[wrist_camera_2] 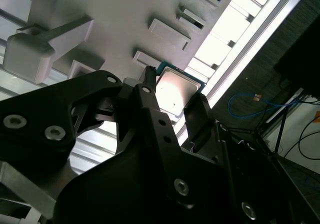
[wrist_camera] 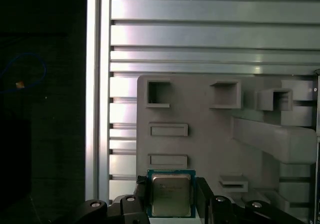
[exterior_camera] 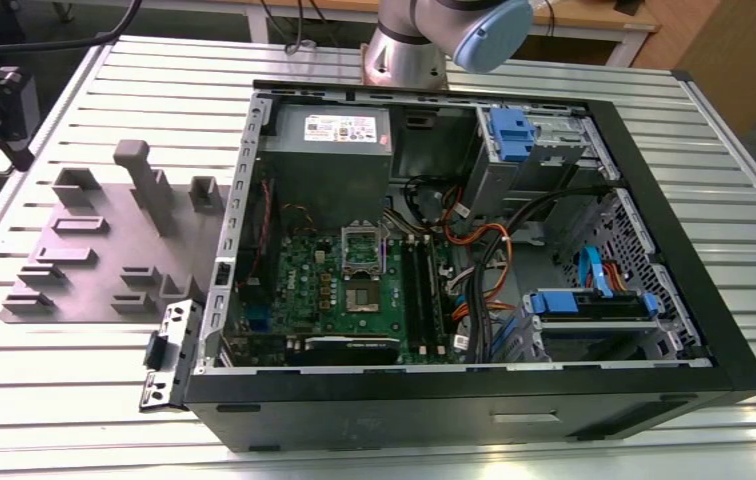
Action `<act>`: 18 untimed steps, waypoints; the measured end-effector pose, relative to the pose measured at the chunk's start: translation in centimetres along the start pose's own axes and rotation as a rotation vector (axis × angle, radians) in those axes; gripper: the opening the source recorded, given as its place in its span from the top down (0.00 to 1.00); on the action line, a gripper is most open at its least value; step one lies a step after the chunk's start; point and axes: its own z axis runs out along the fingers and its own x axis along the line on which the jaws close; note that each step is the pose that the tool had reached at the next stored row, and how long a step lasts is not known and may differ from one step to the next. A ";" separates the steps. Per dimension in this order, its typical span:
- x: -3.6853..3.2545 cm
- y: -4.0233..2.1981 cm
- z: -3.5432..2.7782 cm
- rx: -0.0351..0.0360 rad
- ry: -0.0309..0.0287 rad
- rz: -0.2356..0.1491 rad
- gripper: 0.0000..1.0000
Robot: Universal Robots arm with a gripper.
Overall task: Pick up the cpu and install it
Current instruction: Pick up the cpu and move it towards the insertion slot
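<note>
Low blocks (wrist_camera: 169, 160) on tray (wrist_camera: 210, 149) sit near the cpu (wrist_camera: 171, 196) pinched in the gripper (wrist_camera: 171, 186) (tall post (wrist_camera: 272, 139) off to one side). Slats (wrist_camera: 210, 34) beyond tray lie open. Socket (exterior_camera: 362, 297): RAM (exterior_camera: 421, 290), cables (exterior_camera: 472, 240) alongside.

Soft, even light covers the bench (exterior_camera: 71, 400) in the exterior view; the case (exterior_camera: 458, 410) interior is shadowed. In the second wrist view the bench glares white, the cpu (wrist_camera_2: 177, 93) shines, and the tool (wrist_camera_2: 174, 85) is a black silhouette. The first wrist view is dimmer.

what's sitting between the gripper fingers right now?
The cpu: the gripper is shut on it, clamping two opposite edges. Both wrist views show this, with the grey fixture plate behind it.
</note>
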 end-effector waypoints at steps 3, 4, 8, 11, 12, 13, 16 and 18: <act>0.00 0.00 -0.07 0.0000 0.0001 0.000 0.53; 0.00 0.00 -0.09 0.0000 0.0000 0.000 0.53; 0.00 0.00 -0.17 0.0000 0.0001 0.000 0.53; 0.00 0.00 -0.44 0.0000 0.0000 0.000 0.53; 0.00 0.00 -0.46 -0.0017 0.0001 0.000 0.53; 0.00 0.00 -0.46 -0.0016 0.0001 0.000 0.53; 0.00 -0.01 -0.54 -0.0015 0.0002 0.000 0.53; 0.00 0.00 -0.66 -0.0015 0.0002 0.000 0.53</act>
